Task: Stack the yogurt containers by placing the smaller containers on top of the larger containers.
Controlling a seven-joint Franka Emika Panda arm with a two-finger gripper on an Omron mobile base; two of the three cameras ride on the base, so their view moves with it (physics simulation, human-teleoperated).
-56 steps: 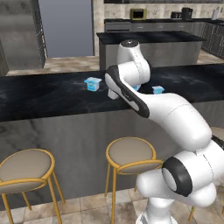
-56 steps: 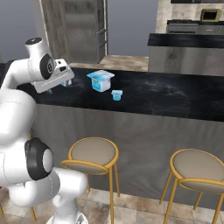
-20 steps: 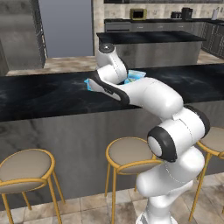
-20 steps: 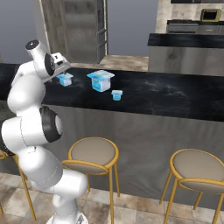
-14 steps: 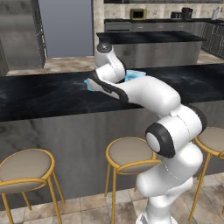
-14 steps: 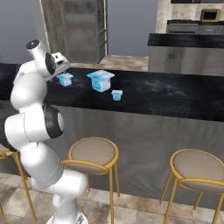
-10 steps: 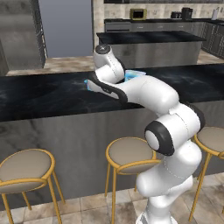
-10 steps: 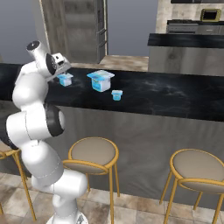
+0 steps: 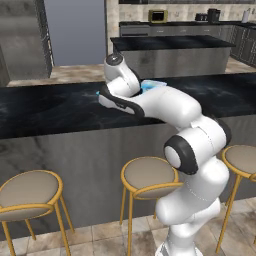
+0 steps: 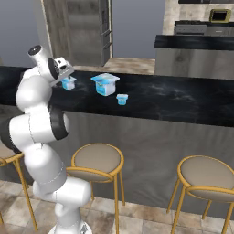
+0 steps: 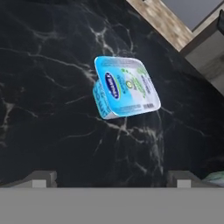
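Note:
Three light-blue yogurt containers with white rims stand on the black marble counter (image 10: 173,103). The medium cup (image 10: 68,83) is at the left, the biggest cup (image 10: 105,84) in the middle, and the tiny cup (image 10: 121,98) to its right and nearer. In the hand view the medium cup (image 11: 124,92) lies ahead of my gripper (image 11: 111,179), roughly centred between the fingertips (image 11: 41,177). The jaws stand wide apart with nothing between them. In the left base view my arm hides most of the biggest cup (image 9: 151,84).
Round stools (image 10: 98,160) with yellow metal legs stand in front of the counter below its edge. A second dark counter (image 9: 170,42) runs behind, with a microwave (image 9: 158,15) on the back wall counter. Bare marble stretches to the right of the cups.
My hand has swung from the counter's near side to a spot over the medium cup, then nearly stopped. The three cups have stayed put and the jaws have stayed wide.

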